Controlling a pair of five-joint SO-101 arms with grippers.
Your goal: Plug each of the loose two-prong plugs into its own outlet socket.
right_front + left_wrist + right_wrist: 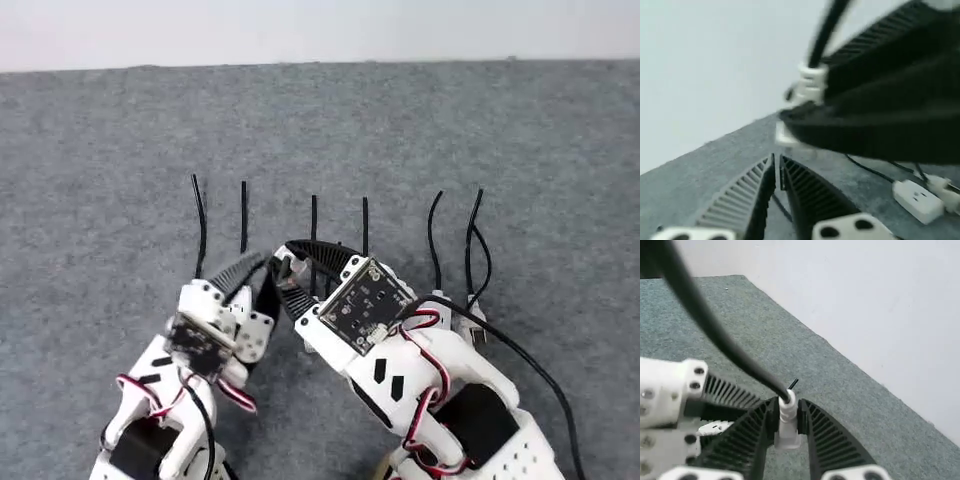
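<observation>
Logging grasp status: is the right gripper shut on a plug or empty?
Shut on the plug: the right gripper clamps it from both sides, cord rising above.

Left tool (776,164), right tool (788,407), both closed.

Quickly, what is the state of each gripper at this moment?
Left gripper: jaws closed, nothing seen between them.
Right gripper: jaws closed on a white plug.

The table (320,130) was taken in steeply from overhead, arms entering at six o'clock. Each wrist camera was aimed close along its own jaws toward the wall (865,315). The plug (786,425) was caught by both wrist views.
</observation>
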